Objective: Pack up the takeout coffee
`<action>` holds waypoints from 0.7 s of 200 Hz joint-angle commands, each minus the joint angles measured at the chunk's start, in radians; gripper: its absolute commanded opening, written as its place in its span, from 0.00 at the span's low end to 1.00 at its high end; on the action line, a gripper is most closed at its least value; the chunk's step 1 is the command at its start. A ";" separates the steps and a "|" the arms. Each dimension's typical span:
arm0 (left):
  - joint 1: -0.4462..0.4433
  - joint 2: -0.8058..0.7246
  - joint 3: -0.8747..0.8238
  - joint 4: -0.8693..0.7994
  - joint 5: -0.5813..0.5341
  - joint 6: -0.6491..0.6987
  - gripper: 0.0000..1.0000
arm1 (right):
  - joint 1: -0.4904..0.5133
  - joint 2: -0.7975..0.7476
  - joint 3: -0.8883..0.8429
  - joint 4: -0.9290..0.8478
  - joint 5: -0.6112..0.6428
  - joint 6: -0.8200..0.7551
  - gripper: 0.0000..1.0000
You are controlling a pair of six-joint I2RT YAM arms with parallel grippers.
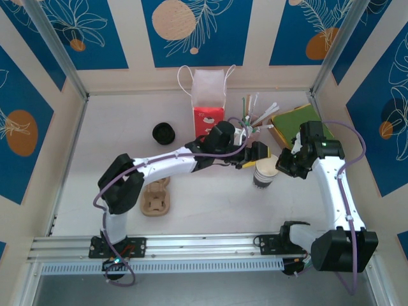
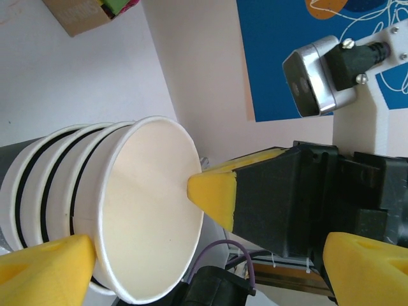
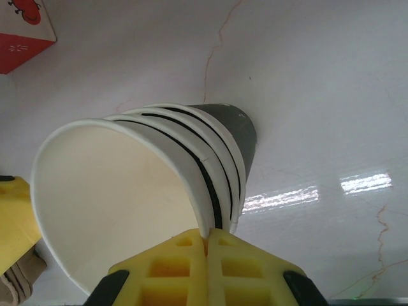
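top cup (image 3: 108,197): rides innermost and highest in a stack of cups (image 3: 242,131), mouth open, no lid on it; stands just right of centre on the counter (image 1: 210,213), between the two hands. points its long axis up off the counter, along the stack, upright or close to it; cannot tell a slight lean

right hand (image 3: 205,242): sits at the cup's right side, fingers pressed together right at the rim; seems to pinch the paper wall of the top cup, though cannot rule out the next rim down

left hand (image 2: 204,274): sits at the cup's left side, fingers well apart, clamped on nothing; straddles the stack, one finger just beside the outer rims, the other off past the right hand's tip

black lid (image 1: 164,133): lies on the counter well to the left of the stack, on the left arm's side; cannot tell whether a cup sits under it

cardboard carrier (image 1: 156,197): rests near the left arm's base, also well apart from the stack

judging from this: hinges on a pull straight along that upright axis; probably needs the lower cups held down by the left hand first, else risks lifting the whole stack; leaves lid and carrier to the left arm, nearer to both
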 commanded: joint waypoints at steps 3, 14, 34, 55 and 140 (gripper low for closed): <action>-0.014 0.021 0.040 -0.025 0.035 -0.010 0.92 | 0.011 -0.022 -0.006 0.002 -0.048 -0.010 0.01; -0.014 0.025 0.046 -0.042 0.032 -0.004 0.91 | 0.011 -0.024 -0.005 0.002 -0.048 -0.012 0.01; -0.016 0.025 0.060 -0.107 0.014 0.024 0.92 | 0.011 -0.032 -0.003 0.002 -0.049 -0.013 0.01; -0.016 0.026 0.071 -0.142 0.004 0.040 0.92 | 0.011 -0.039 -0.003 0.001 -0.045 -0.011 0.01; -0.016 0.009 0.094 -0.212 -0.029 0.087 0.92 | 0.001 -0.063 0.000 -0.004 -0.047 -0.006 0.01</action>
